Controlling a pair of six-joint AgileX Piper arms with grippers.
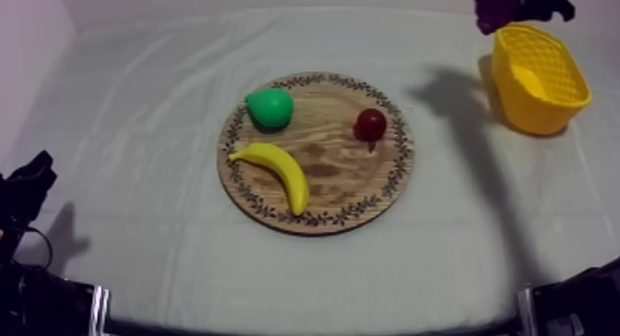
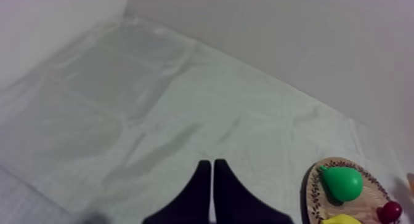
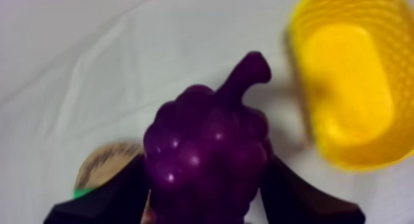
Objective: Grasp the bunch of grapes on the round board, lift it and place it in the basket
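Note:
My right gripper (image 1: 517, 9) hangs high at the back right, just beside and above the yellow basket (image 1: 540, 77), shut on the purple bunch of grapes (image 1: 503, 7). In the right wrist view the grapes (image 3: 209, 149) sit between my black fingers (image 3: 111, 199), stem pointing away, with the basket (image 3: 351, 85) close beside them. The round wooden board (image 1: 316, 151) in the middle holds a green pear (image 1: 269, 107), a banana (image 1: 277, 169) and a small red fruit (image 1: 371, 124). My left gripper (image 2: 212, 177) is shut on nothing, low over the cloth at the left.
The basket stands upright near the table's back right edge, with nothing inside it. Bare cloth lies between the board and the basket. My left arm (image 1: 23, 197) rests at the table's left edge. The board's edge with the pear (image 2: 342, 182) lies well away from my left gripper.

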